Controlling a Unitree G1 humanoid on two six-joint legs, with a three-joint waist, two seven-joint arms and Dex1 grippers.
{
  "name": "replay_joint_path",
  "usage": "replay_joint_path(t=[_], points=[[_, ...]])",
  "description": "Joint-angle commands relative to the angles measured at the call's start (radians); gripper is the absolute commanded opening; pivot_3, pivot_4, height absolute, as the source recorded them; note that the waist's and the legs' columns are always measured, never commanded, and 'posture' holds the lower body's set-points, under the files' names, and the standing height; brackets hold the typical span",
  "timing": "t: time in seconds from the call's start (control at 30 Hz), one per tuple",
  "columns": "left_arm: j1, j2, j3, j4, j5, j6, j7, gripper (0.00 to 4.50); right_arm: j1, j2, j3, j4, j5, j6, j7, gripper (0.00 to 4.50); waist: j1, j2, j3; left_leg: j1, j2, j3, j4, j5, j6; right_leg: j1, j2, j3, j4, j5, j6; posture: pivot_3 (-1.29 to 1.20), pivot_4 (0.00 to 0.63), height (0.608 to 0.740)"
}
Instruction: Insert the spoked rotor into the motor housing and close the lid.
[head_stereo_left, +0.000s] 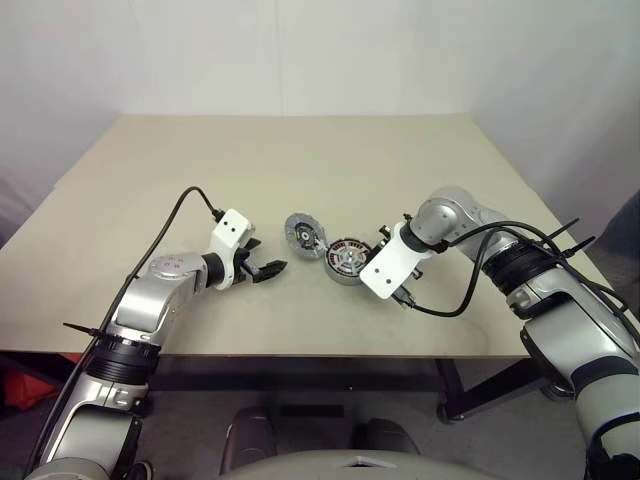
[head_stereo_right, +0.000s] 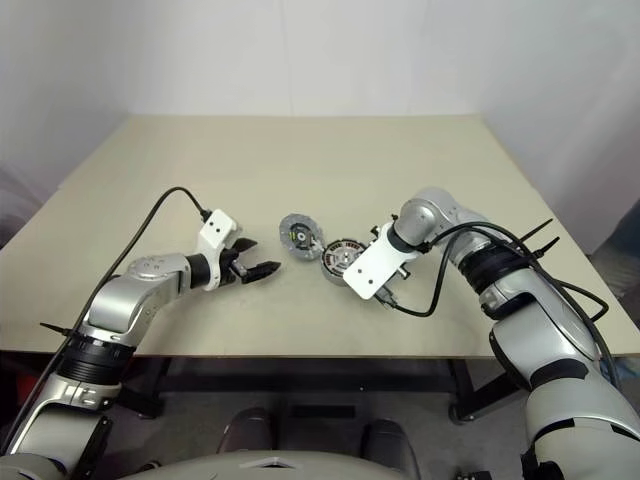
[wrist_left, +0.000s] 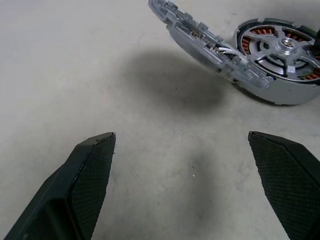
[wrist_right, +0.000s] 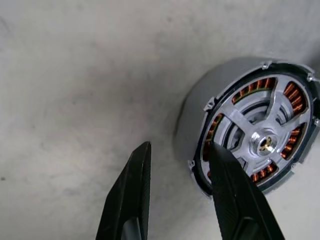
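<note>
Right wrist view: motor housing (wrist_right: 250, 135) just beside right end effector (wrist_right: 175, 165).

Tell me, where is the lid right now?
The lid sits mid-table, tilted against the motor housing, between the left gripper and the right arm.

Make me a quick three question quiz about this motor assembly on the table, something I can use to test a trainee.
1. True or false: the spoked rotor already sits inside the motor housing.
2. How does the lid lie? A: flat on the table, apart from the housing. B: tilted, one edge leaning on the housing. C: closed on top of the housing.
3. Which gripper has one finger at the housing's rim and the other outside its wall?

Key
1. True; its spokes lie over the copper windings.
2. B.
3. The right gripper; the left gripper is open over the bare table, short of the lid.
</note>
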Motion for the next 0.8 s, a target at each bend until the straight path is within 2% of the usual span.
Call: replay_joint_path(t=[0.03,0.17,0.27,0.37,0.43,0.7,0.8], points=[[-0.008,0.003,0.024,-0.023,0.0,-0.01,0.003,4.5,0.001,0.001,0.001,0.0,-0.008,-0.003,0.006,1.95,0.0,0.0,0.0,0.0,0.0,0.0,0.0,0.0,0.0,0.0,0.0,0.0,0.0,0.0,0.0,0.0,0.0,0.74],[-0.007,-0.001,0.023,-0.023,0.0,-0.011,0.006,4.5,-0.002,0.007,0.003,0.008,-0.023,-0.005,-0.008,1.95,0.0,0.0,0.0,0.001,0.0,0.0,0.0,0.0,0.0,0.001,0.0,0.0,0.0,0.0,0.0,0.0,0.0,0.74],[-0.005,-0.004,0.022,-0.019,0.002,-0.013,0.013,4.5,0.005,0.009,-0.001,-0.007,-0.008,0.001,0.003,1.42,0.0,0.0,0.0,0.001,0.0,0.0,0.0,0.0,0.0,0.001,0.0,0.0,0.0,0.0,0.0,0.0,0.0,0.74],[-0.005,-0.006,0.023,-0.02,0.003,-0.012,0.018,4.5,0.003,0.012,-0.006,-0.004,-0.013,0.003,-0.009,0.45,0.002,-0.001,-0.001,0.001,0.0,0.0,0.0,0.0,0.0,0.001,0.0,0.0,0.0,0.0,0.0,0.0,0.0,0.74],[-0.006,-0.006,0.024,-0.019,0.002,-0.012,0.019,4.5,0.001,0.018,-0.011,-0.002,-0.016,0.007,-0.017,0.01,0.0,-0.002,-0.001,0.001,0.0,0.0,0.0,0.0,0.0,0.002,0.0,0.0,0.0,0.0,0.0,0.0,0.0,0.74],[-0.02,-0.014,0.021,-0.005,0.004,-0.014,0.023,4.5,-0.005,0.027,-0.026,0.009,-0.043,0.032,-0.086,0.01,-0.021,-0.002,-0.001,0.001,0.0,-0.001,0.0,0.0,0.0,0.001,0.001,0.0,0.0,0.0,0.0,0.0,0.0,0.74],[-0.019,-0.016,0.022,-0.004,0.005,-0.014,0.024,4.5,0.026,0.036,-0.065,-0.05,0.018,0.135,-0.061,0.01,-0.023,-0.002,-0.001,0.002,0.0,-0.001,0.0,0.0,0.0,0.001,0.001,0.0,0.0,0.0,0.0,0.0,0.0,0.74]])
